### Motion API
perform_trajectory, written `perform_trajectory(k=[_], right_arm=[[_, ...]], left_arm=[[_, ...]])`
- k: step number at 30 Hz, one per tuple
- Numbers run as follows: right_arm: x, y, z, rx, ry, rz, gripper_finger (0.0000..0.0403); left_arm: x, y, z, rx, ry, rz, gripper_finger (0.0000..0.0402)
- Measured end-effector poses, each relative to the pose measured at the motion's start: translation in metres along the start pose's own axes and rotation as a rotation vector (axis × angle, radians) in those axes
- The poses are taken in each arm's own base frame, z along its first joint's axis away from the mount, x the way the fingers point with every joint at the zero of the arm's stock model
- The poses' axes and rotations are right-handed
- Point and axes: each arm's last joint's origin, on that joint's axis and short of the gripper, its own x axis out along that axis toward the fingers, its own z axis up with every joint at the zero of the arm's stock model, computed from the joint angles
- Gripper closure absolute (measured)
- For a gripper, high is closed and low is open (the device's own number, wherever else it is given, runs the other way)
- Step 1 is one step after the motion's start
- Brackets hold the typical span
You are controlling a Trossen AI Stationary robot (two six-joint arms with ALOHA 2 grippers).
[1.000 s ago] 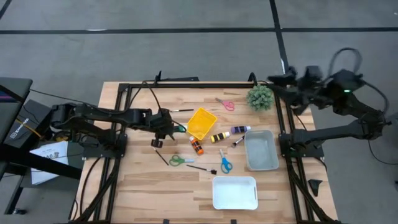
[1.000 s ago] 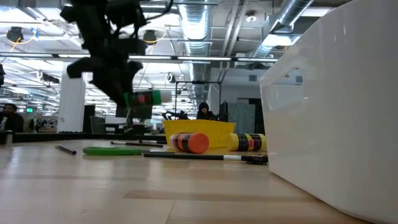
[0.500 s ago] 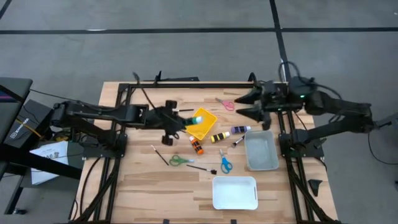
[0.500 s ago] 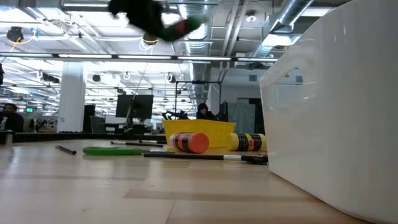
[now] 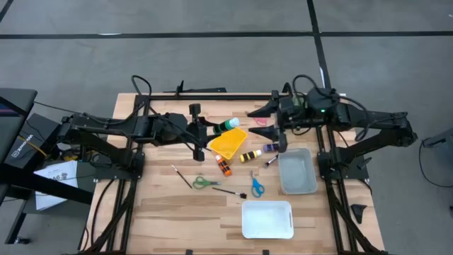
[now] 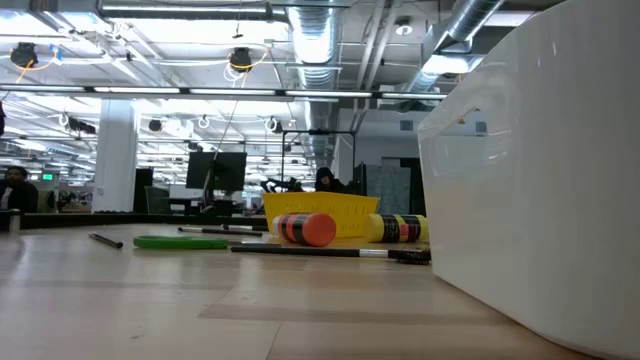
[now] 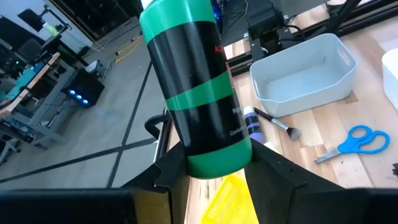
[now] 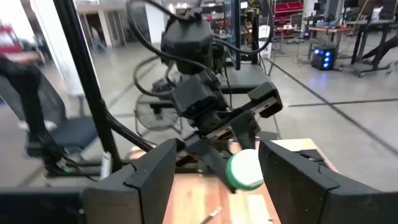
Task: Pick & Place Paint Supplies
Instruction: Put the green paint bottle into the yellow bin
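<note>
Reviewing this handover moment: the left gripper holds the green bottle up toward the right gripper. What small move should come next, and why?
Probably the right gripper should ease forward until its open fingers straddle the green bottle, then close. The left gripper grips that bottle at its base above the yellow tray, cap end pointing at the right gripper, with a gap left between them.

Green bottle (image 7: 198,93) with black bands; yellow tray (image 5: 228,142).

a grey bin (image 5: 297,171), white bin (image 5: 267,219), yellow tray (image 5: 228,142) and three scissors sit on the wooden table (image 5: 156,205).
</note>
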Motion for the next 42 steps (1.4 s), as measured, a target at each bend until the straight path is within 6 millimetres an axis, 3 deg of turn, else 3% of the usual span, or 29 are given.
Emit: perform_trajectory(k=[15,30,42], right_arm=[[0.038,-0.001,0.013,-0.227,0.263,-0.01,0.0153],[0.052,-0.003,0.009,-0.243,0.32,-0.028,0.0153],[0.051,-0.004,0.009,-0.239,0.324,-0.055,0.0155]], left_arm=[[0.0,-0.006,0.002,0.007,0.002,0.001,0.0277],[0.0,-0.007,0.003,-0.002,-0.006,0.006,0.0275],[0.0,-0.007,0.003,-0.045,-0.005,0.006,0.0274]])
